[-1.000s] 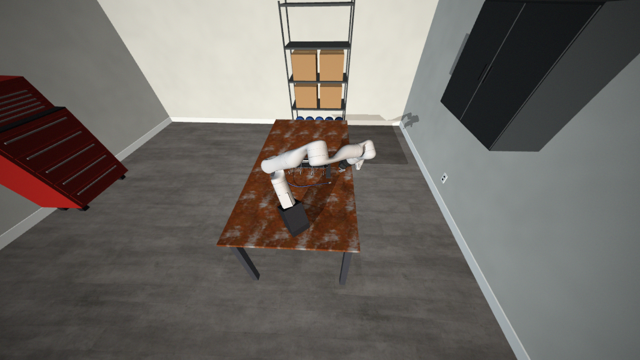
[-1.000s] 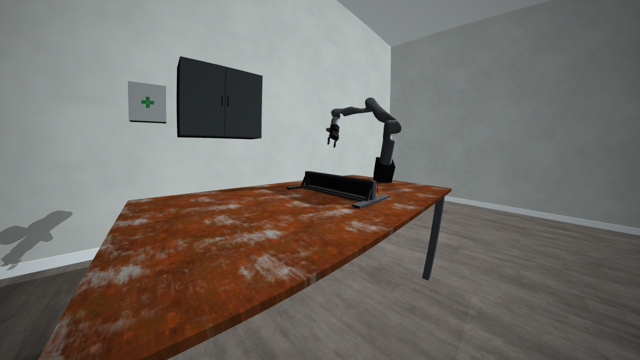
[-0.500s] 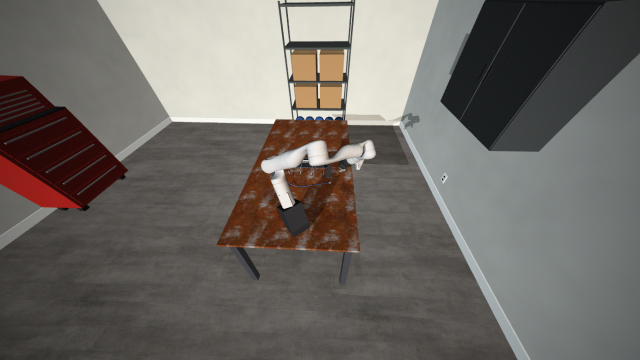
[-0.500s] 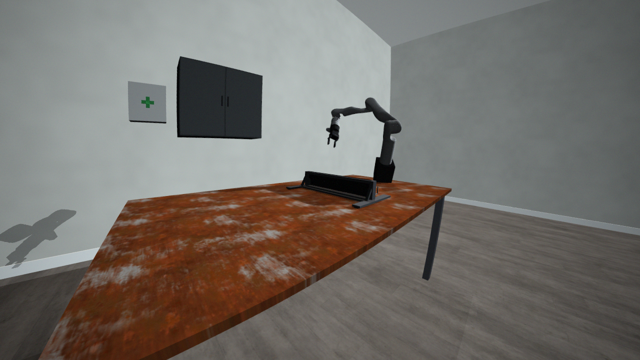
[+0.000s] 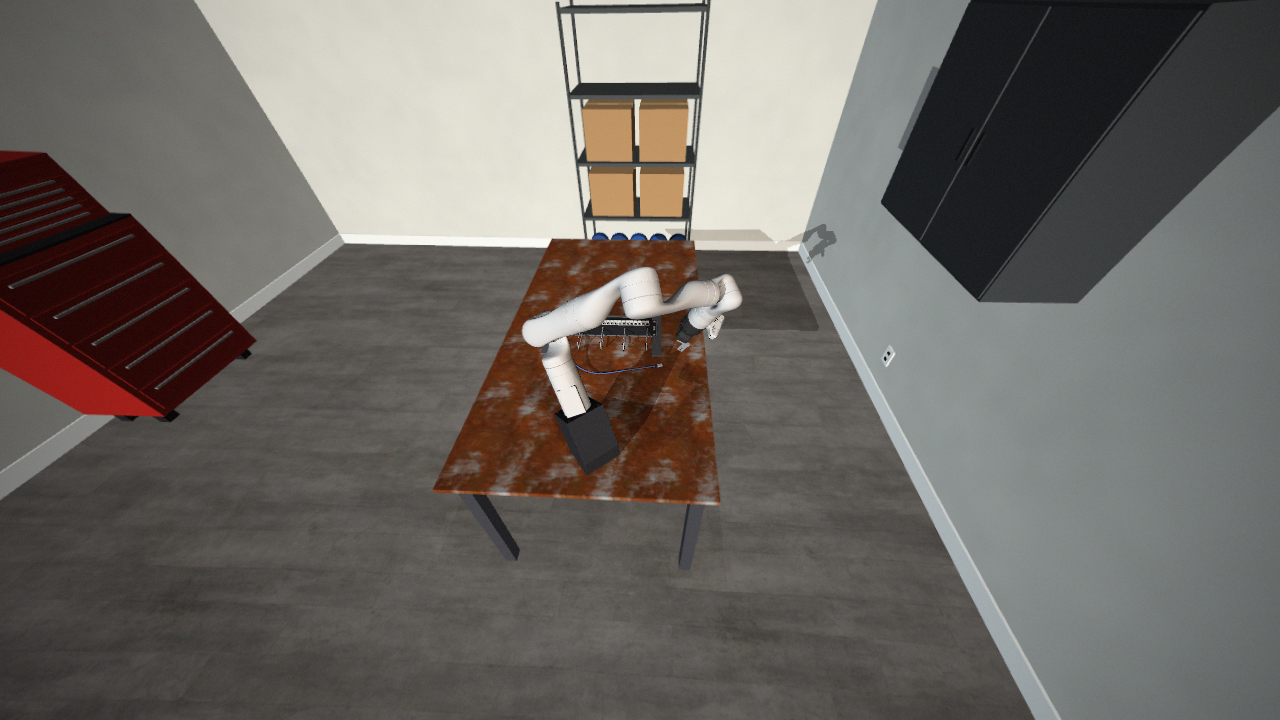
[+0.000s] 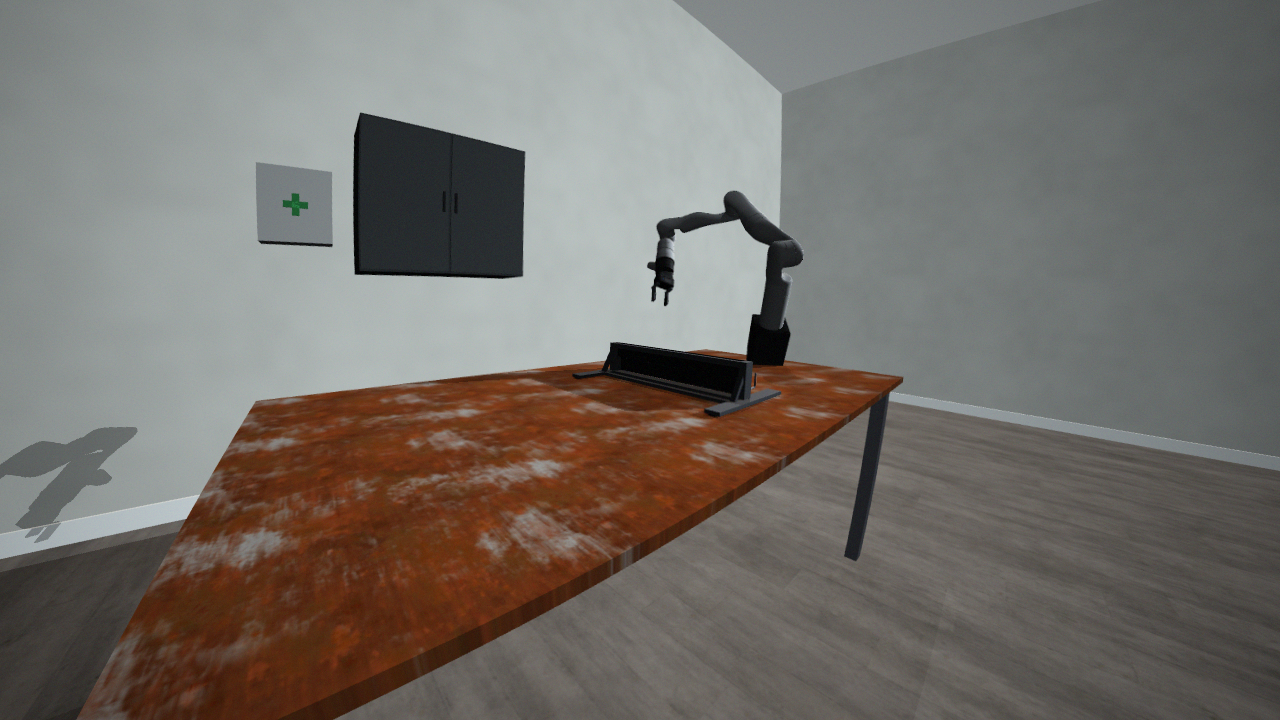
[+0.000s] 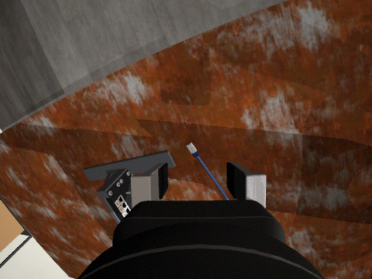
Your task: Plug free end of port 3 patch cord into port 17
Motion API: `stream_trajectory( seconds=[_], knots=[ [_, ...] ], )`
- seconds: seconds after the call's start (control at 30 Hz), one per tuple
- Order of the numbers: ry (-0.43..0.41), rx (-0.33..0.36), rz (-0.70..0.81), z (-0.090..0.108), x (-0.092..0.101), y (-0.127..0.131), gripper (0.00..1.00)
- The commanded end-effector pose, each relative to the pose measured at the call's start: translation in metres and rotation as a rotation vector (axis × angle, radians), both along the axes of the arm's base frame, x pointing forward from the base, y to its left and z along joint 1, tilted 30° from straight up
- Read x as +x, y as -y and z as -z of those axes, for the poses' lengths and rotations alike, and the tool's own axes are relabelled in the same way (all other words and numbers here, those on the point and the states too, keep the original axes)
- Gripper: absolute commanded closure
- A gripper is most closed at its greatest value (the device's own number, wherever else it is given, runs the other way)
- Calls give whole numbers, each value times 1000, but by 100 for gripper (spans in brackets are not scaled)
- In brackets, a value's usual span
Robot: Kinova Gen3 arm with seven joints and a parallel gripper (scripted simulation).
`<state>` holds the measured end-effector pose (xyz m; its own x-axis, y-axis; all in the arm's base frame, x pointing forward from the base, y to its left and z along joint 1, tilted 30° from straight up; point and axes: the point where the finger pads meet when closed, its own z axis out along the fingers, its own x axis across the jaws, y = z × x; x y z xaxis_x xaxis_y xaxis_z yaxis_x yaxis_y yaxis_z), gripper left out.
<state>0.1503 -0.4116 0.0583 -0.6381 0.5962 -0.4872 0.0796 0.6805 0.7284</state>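
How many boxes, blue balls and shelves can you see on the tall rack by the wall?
Cardboard boxes: 4
Blue balls: 5, half hidden behind the table edge
Shelf boards on the rack: 4 in view, the top one at the picture's edge
Total: 13
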Motion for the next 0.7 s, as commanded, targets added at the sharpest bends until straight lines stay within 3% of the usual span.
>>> stream_trajectory(
  seconds=[0.0,0.17,0.37,0.5,0.57,0.67],
  knots=[
    [-17,-14,-40,-2,13,-8,0],
    [-143,-102,-99,23,49,-21,0],
    [-262,-259,-181,47,93,-41,0],
    [-301,-372,-235,54,121,-57,0],
    [-301,-372,-235,54,121,-57,0],
    [-309,-447,-273,56,139,-69,0]
  ],
)
